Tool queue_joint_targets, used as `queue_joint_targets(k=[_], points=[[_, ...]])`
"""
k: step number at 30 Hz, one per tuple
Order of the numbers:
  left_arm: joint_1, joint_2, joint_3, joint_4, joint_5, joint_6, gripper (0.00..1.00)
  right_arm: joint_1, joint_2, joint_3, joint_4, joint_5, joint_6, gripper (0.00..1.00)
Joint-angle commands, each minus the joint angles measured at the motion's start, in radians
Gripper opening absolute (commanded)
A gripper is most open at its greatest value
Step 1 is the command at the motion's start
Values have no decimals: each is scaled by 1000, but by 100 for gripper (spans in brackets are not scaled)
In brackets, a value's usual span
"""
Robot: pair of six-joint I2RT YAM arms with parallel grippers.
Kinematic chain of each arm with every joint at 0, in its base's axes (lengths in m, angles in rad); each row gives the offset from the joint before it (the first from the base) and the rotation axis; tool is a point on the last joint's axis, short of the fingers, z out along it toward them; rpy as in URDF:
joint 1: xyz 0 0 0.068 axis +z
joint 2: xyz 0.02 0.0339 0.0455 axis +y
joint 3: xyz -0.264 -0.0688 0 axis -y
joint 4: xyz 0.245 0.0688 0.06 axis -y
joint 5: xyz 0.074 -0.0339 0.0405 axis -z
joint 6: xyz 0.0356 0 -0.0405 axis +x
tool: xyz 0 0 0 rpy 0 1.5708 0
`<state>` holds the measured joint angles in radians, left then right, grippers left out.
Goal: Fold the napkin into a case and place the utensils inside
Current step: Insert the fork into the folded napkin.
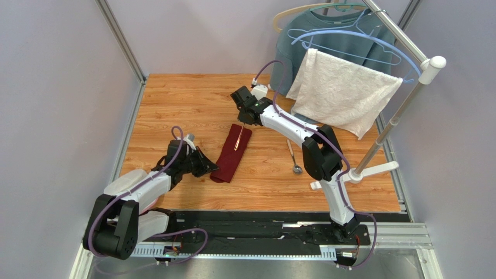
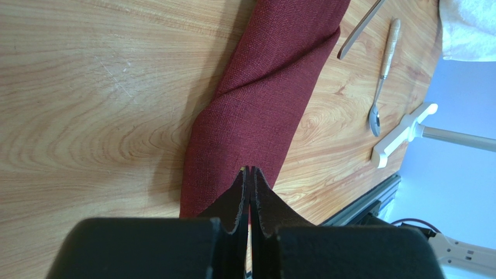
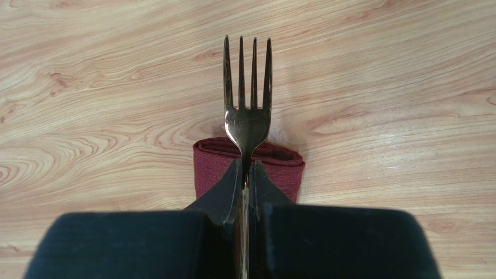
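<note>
The right jaws are clamped on the neck of the golden fork (image 3: 248, 116), tines sticking out past the tips. In the top view the fork hangs over the 12 o'clock half of the folded maroon case (image 1: 231, 157), above the cloth and not yet inside it. The left jaws are closed tight at the case's 7 o'clock end, their tips down on the fabric; whether they pinch a layer cannot be told. The spoon (image 1: 294, 158) lies on the table (image 1: 174, 104) at the case's 3 o'clock, well apart.

The likeliest failure is the handle end snagging the top layer or sliding over it and missing the opening. If the left jaws are not pinning the case, a push could also drag it along the table or loosen its folds. The thin neck may twist in the narrow grip.
</note>
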<state>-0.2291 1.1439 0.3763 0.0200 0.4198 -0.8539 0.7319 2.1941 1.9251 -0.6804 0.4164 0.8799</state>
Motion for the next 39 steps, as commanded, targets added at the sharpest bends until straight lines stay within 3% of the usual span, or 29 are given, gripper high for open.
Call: queue_joint_targets(k=[1, 7, 18, 29, 39], points=[[-1, 5, -14, 54, 10, 30, 0, 6, 3, 38, -4, 68, 4, 0], [-7, 7, -2, 103, 129, 52, 0, 6, -4, 3, 10, 101, 2, 0], [-69, 60, -2, 104, 175, 56, 0, 1, 47, 37, 22, 122, -25, 0], [-70, 108, -47, 129, 137, 62, 0, 12, 30, -3, 38, 101, -2, 0], [-70, 125, -94, 178, 137, 47, 0, -6, 75, 77, 22, 131, -59, 0]])
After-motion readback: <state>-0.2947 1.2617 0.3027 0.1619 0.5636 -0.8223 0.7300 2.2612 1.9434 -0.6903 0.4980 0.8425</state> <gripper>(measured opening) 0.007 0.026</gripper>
